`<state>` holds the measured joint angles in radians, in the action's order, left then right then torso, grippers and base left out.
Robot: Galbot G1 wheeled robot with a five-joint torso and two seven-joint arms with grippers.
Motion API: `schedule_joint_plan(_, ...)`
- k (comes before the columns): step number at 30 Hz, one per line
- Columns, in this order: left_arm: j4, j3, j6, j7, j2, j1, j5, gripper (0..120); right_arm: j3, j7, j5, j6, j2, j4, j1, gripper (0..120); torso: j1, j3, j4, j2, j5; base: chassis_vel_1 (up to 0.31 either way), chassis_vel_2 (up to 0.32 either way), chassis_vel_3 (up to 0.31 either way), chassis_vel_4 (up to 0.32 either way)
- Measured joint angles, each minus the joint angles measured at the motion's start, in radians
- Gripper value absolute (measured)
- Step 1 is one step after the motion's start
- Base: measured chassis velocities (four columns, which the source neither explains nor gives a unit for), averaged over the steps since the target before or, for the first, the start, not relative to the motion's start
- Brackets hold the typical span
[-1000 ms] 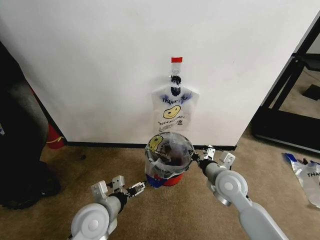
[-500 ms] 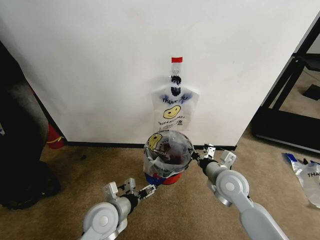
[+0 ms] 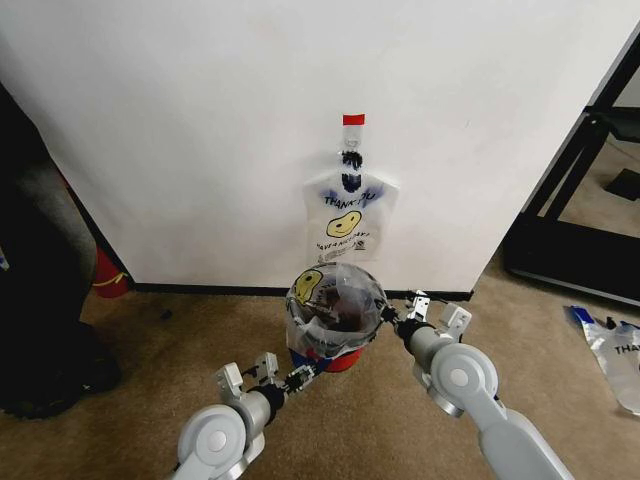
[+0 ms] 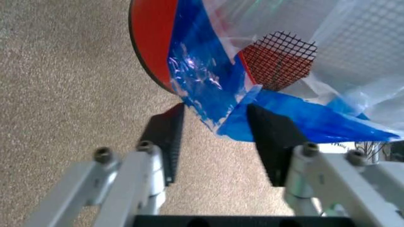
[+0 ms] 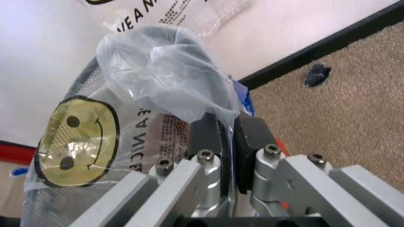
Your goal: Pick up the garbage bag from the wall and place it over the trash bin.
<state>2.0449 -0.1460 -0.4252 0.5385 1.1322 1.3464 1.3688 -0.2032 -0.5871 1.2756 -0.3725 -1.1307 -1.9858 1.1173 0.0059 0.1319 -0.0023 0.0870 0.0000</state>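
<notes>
The garbage bag (image 3: 330, 300), see-through with a yellow smiley, lies draped over the trash bin (image 3: 345, 358), which stands on the carpet against the wall. My right gripper (image 3: 389, 318) is at the bin's right rim, shut on a fold of the bag (image 5: 170, 80) beside the smiley face (image 5: 73, 142). My left gripper (image 3: 300, 379) is low at the bin's front left, open. In the left wrist view the bag's blue handle (image 4: 211, 94) hangs between its fingers (image 4: 165, 137), next to the red base (image 4: 151, 42) and dark mesh (image 4: 277, 59).
A second bag like it (image 3: 348, 215) hangs on the wall under red tape (image 3: 353, 119). A red cylinder (image 3: 105, 275) and a dark bulky shape stand at the left. A black frame (image 3: 575, 225) and another bag on the floor (image 3: 615, 350) are at the right.
My left arm has moved right and forward, bringing its gripper up to the bin's base and the blue handle. The right gripper has stayed at the rim.
</notes>
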Motion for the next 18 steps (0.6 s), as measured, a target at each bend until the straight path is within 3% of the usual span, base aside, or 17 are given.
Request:
schedule_joint_plan(6, -0.002, 0.007, 0.01, -0.011, 0.003, 0.0, -0.006, 19, -0.002, 0.0, 0.0, 0.001, -0.003, -0.003, 0.004, 1, 0.0, 0.0, 0.0, 0.0, 0.0, 0.0, 0.0, 0.0, 0.0)
schedule_joint_plan(10, -0.006, 0.014, 0.013, -0.013, 0.003, 0.0, -0.017, 1, -0.002, 0.0, 0.0, 0.002, -0.004, -0.005, 0.006, 1, 0.0, 0.0, 0.0, 0.0, 0.0, 0.0, 0.0, 0.0, 0.0)
schedule_joint_plan(18, -0.007, 0.012, 0.025, -0.016, -0.005, 0.003, -0.028, 0, -0.005, 0.0, 0.001, 0.003, -0.003, -0.005, 0.007, 1, 0.0, 0.0, 0.0, 0.0, 0.0, 0.0, 0.0, 0.0, 0.0)
